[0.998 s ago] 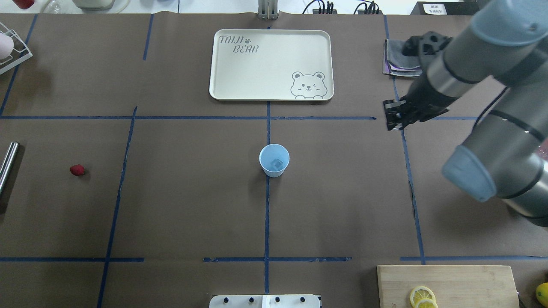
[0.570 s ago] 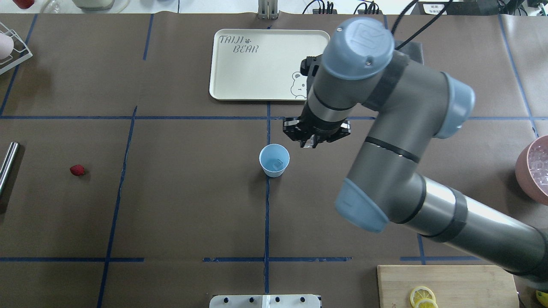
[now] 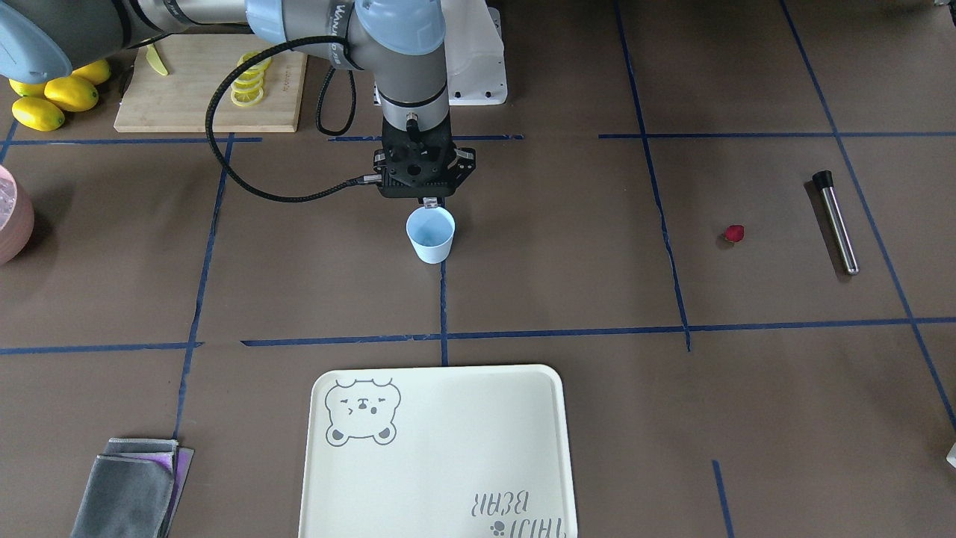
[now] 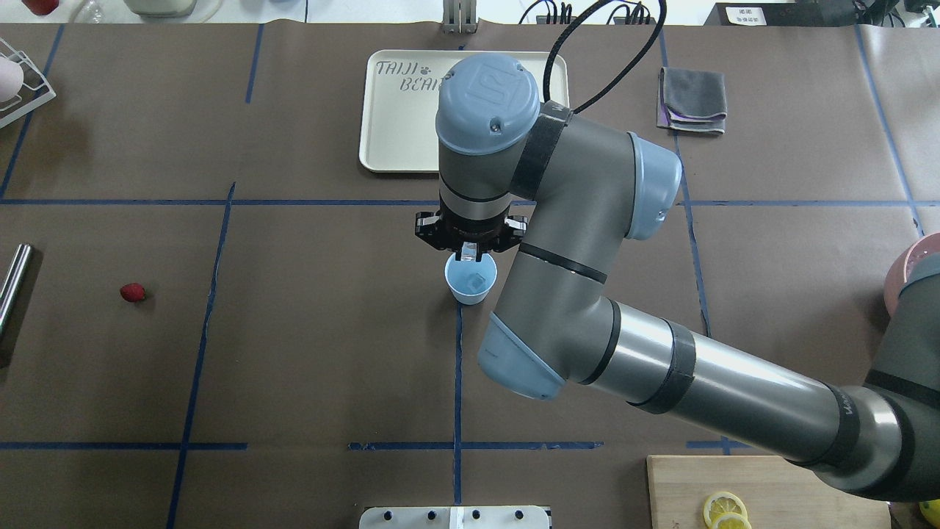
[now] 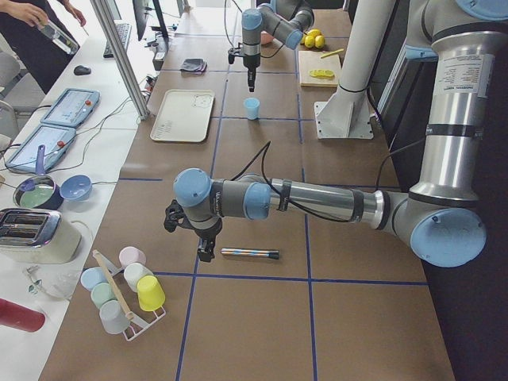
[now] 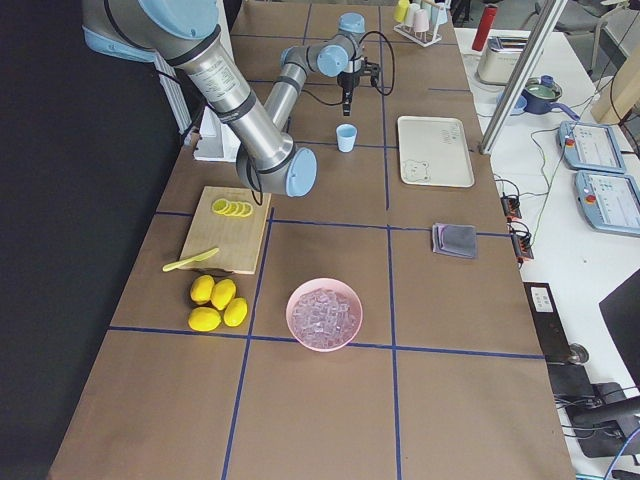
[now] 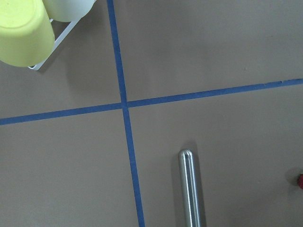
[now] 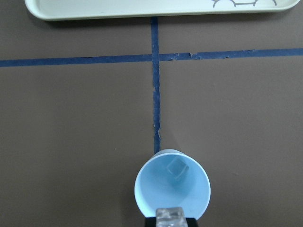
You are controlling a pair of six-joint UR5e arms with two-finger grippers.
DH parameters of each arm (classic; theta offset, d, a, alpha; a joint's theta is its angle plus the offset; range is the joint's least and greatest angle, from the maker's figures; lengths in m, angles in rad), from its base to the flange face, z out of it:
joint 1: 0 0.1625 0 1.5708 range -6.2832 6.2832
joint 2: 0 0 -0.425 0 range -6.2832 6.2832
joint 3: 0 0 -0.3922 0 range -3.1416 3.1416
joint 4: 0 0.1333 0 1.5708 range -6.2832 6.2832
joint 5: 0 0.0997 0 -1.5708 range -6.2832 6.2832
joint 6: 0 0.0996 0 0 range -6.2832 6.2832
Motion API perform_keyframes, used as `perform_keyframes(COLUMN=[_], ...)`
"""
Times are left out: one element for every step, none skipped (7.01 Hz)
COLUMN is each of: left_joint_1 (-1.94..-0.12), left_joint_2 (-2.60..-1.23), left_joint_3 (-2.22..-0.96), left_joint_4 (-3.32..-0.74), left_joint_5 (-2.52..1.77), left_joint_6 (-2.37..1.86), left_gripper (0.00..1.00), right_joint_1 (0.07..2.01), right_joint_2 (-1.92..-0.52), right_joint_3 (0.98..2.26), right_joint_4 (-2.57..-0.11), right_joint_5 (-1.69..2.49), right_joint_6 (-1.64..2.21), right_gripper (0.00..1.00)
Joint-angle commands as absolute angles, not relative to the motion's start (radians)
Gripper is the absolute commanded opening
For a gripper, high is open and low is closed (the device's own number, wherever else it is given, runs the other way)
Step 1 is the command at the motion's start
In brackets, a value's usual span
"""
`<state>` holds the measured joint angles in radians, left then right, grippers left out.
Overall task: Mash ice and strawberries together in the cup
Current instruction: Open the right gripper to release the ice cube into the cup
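The light-blue cup (image 4: pixel 471 278) stands upright at the table's centre with one ice cube (image 8: pixel 177 169) inside. My right gripper (image 4: pixel 470 253) hangs just above the cup's far rim, shut on a clear ice cube (image 8: pixel 170 218). The front view shows the same gripper (image 3: pixel 428 200) over the cup (image 3: pixel 431 235). The dark-red strawberry (image 4: pixel 133 292) lies on the table far to the left. My left gripper (image 5: pixel 205 250) hovers near a steel rod (image 5: pixel 250 254); I cannot tell whether it is open. The left wrist view shows only that rod (image 7: pixel 191 189).
A cream bear tray (image 4: pixel 389 132) lies beyond the cup, a folded grey cloth (image 4: pixel 692 99) at the far right. A pink bowl of ice (image 6: pixel 324 314), a cutting board (image 4: pixel 764 488) with lemon slices and a cup rack (image 5: pixel 127 294) stand at the table's ends.
My right arm has swung from the right side of the table leftward to just above the cup. The cup and the strawberry have not moved.
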<state>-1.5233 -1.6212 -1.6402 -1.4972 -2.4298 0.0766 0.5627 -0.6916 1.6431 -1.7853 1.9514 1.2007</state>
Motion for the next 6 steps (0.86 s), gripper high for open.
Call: perform_keyframes(left_joint_1=[-1.523,-1.523,-1.523,-1.52,-1.52,-1.52], left_joint_2=[-1.621,-1.621,-1.621,-1.621,-1.621,-1.621], left_joint_3=[-1.64,-1.638,-1.638,-1.637,-1.637,-1.637], left_joint_4=[-1.497,-1.497,-1.497,-1.497,-1.497,-1.497], left_joint_5=[-2.43,-2.43,-2.43,-2.43,-2.43,-2.43], left_joint_6=[0.077,0.077,0.077,0.077,0.077,0.077], left_gripper=[1.0,1.0,1.0,1.0,1.0,1.0], right_joint_1=[0.557,0.551,0.539,0.537,0.537,0.537], right_joint_2=[-0.689,-0.689,-0.693,-0.695,-0.698,-0.698], right_joint_3=[1.55,1.551,1.552,1.554,1.555,1.555], right_joint_4=[-1.715,-1.715,-1.72,-1.721,-1.721,-1.721], right_joint_5=[1.945,1.947,1.947,1.947,1.948,1.948], right_joint_6=[1.195,1.196,1.201,1.201,1.201,1.201], right_gripper=[0.0,0.0,0.0,0.0,0.02,0.07])
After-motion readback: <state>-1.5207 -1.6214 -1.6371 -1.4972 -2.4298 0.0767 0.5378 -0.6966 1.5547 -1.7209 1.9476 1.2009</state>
